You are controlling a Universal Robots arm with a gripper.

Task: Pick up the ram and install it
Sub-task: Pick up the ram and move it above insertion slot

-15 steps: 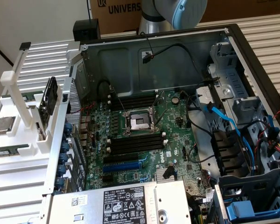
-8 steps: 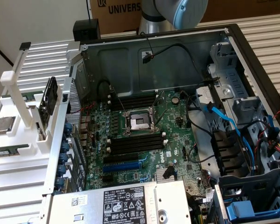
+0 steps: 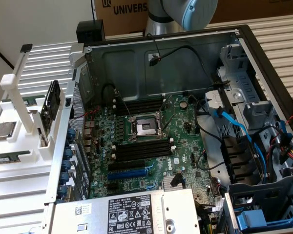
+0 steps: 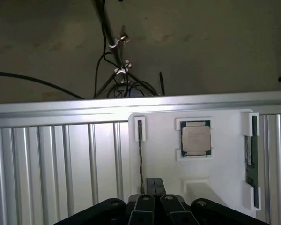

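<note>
hovering gripper [image 4: 150,182], fingers together, above white holder [image 4: 220,159] carrying ram [image 4: 249,157]

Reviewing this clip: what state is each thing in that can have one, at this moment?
ram: resting in the white holder, not picked up, not installed.
gripper: fingers shut, holding nothing, clear of the ram.
CPU: seated in its pocket on the holder.
black memory slots: empty.
computer case: open, side panel off.
</note>
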